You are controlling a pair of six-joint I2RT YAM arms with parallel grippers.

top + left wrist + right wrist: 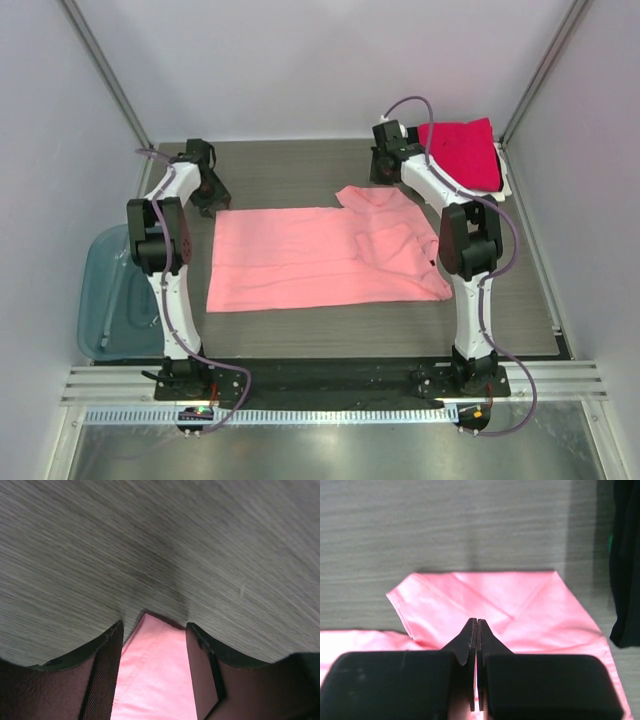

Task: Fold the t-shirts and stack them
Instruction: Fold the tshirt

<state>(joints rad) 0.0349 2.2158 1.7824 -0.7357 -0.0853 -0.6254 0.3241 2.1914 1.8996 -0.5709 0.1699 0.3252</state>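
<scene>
Salmon-pink t-shirt (310,262), corner between parted left fingers (104,680), right fingers (464,646) closed

A salmon-pink t-shirt (320,258) lies spread flat across the middle of the grey wood-grain table (300,335), with 1 sleeve reaching toward the far right. The left gripper (209,203) is low at the shirt's far left corner, and the right gripper (384,174) is low by the sleeve's far edge. A folded magenta-red t-shirt (462,150) rests in the far right corner. A translucent blue bin (100,300) sits beside the left arm.
</scene>
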